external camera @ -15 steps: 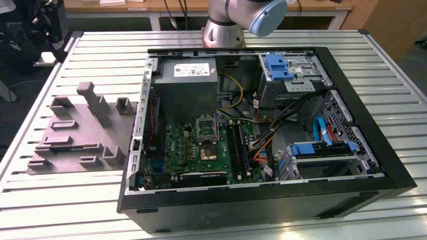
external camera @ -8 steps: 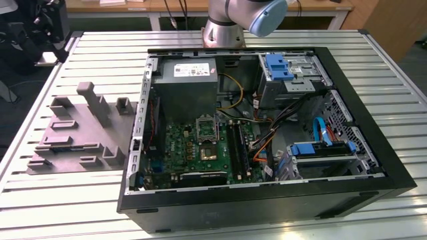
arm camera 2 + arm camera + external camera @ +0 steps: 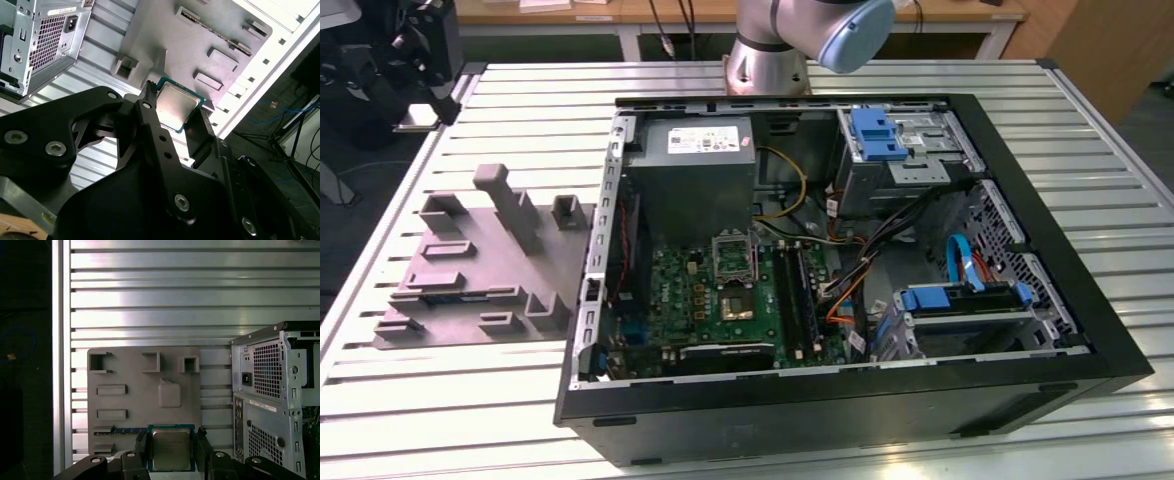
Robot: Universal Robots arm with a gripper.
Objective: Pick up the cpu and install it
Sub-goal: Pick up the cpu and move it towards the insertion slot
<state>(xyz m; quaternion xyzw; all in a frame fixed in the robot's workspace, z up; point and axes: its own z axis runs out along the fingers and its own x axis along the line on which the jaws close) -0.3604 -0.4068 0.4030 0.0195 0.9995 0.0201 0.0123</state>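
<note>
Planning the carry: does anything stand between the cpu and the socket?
Nothing visible does. The gripper holds the cpu over the grey tray; the case lies open, and the cables run beside the socket, not across it.

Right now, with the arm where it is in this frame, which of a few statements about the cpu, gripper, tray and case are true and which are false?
1. The gripper holds the cpu between its fingers. True.
2. The computer case is closed by a side panel. False: it is open, with its motherboard exposed.
3. The grey moulded tray lies on the slatted table, outside the case. True.
4. The tray lies to the exterior view's right of the case. False: it lies to the exterior view's left.
</note>
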